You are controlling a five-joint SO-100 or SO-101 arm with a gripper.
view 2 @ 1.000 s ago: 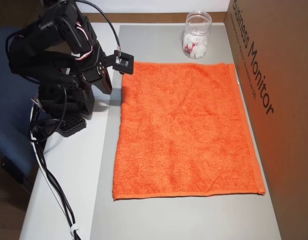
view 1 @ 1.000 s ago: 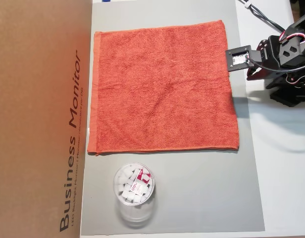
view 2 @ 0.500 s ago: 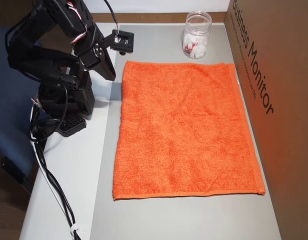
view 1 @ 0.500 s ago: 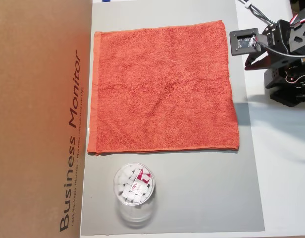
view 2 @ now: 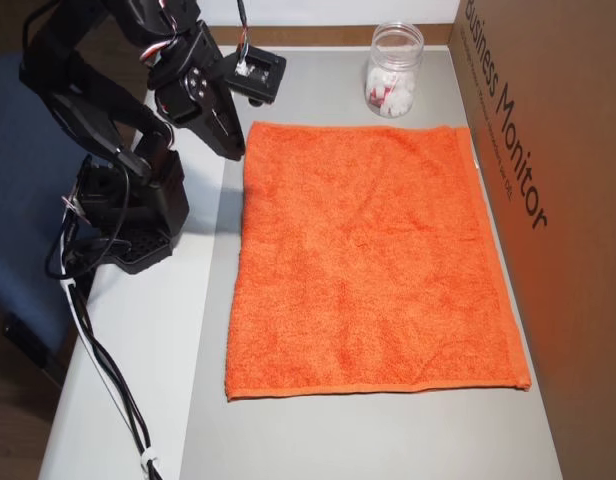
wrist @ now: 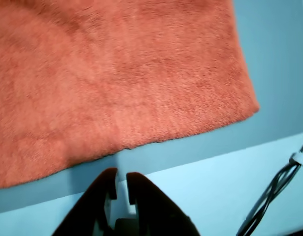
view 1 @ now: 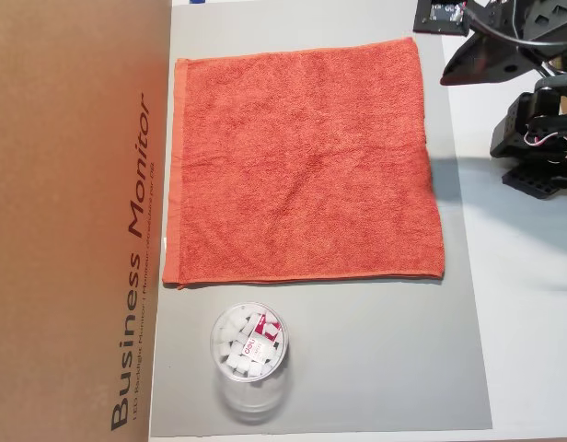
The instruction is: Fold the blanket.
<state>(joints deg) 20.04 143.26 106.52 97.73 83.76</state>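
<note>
The orange-red blanket (view 1: 302, 161) lies flat and folded in half on the grey mat (view 1: 357, 359). It also shows in the other overhead view (view 2: 363, 260) and fills the top of the wrist view (wrist: 117, 73). My gripper (view 1: 449, 75) hovers just off one blanket edge near a corner, over the mat's rim. In the other overhead view the gripper (view 2: 233, 148) points down at that edge. In the wrist view the gripper (wrist: 122, 176) has its jaws almost together with nothing between them, a little short of the blanket's hem.
A clear plastic cup (view 1: 249, 354) of white pieces stands on the mat beside the blanket, also seen in the other overhead view (view 2: 393, 70). A brown cardboard box (view 1: 72, 221) borders the blanket's far side. The arm's base (view 2: 128, 200) and cables (view 2: 108, 380) sit on the white table.
</note>
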